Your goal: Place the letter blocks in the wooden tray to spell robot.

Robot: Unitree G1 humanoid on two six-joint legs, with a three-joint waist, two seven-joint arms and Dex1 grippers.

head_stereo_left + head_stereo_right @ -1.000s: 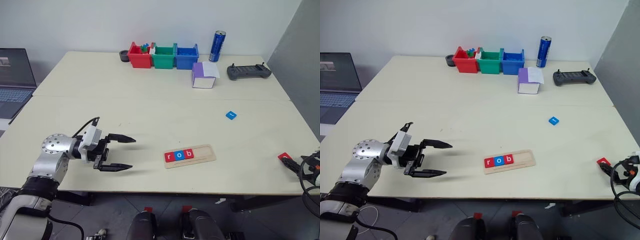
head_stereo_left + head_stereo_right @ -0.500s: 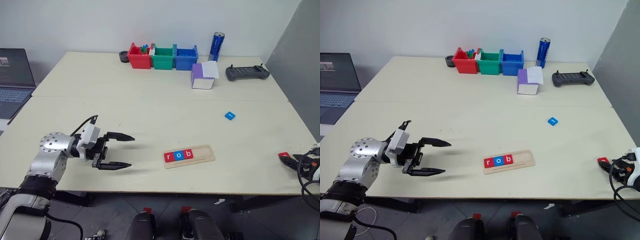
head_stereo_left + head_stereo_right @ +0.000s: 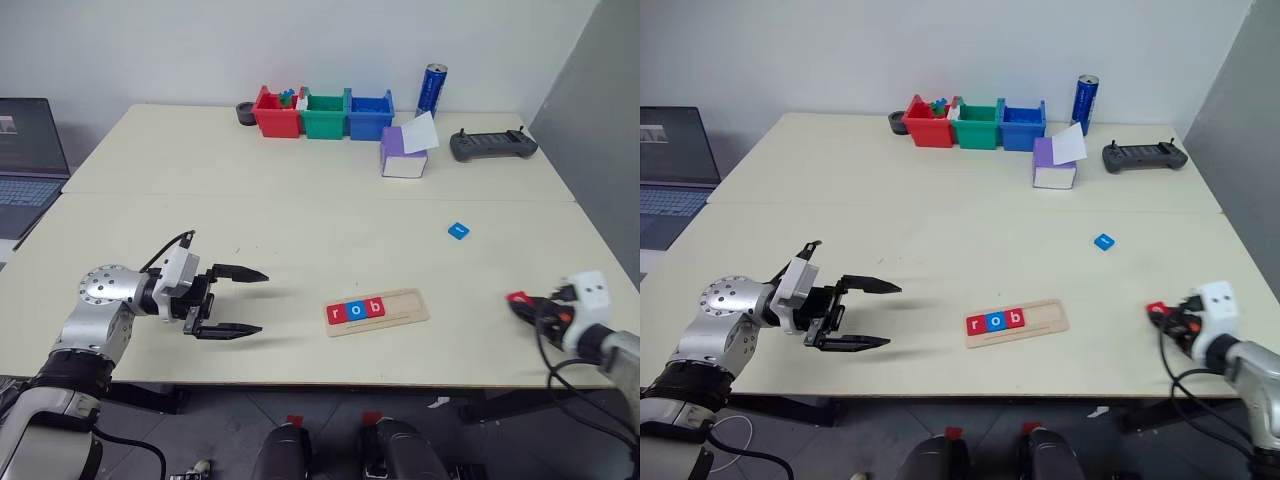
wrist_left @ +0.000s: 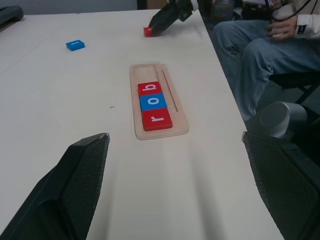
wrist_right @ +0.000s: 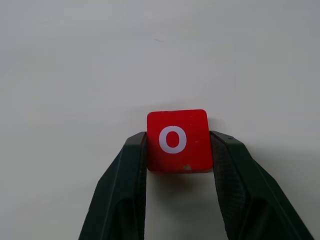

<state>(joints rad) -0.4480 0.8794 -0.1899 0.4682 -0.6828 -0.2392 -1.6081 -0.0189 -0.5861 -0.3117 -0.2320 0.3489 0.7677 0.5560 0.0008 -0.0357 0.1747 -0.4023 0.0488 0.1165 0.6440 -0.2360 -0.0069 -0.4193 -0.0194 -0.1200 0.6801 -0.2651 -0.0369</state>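
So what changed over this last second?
The right tool, clamped on the small red square "o" tile, carried it from the table's right edge toward the pale wooden tray. The left tool, open, and the tray's r-o-b tiles stayed put.

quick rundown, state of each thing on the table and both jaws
wooden tray: three tiles in, spelling r o b, two places free
red o tile: clamped between the right gripper jaws, right of the tray
blue tile: loose on the table
left gripper: jaws open, holding nothing
blue can: upright
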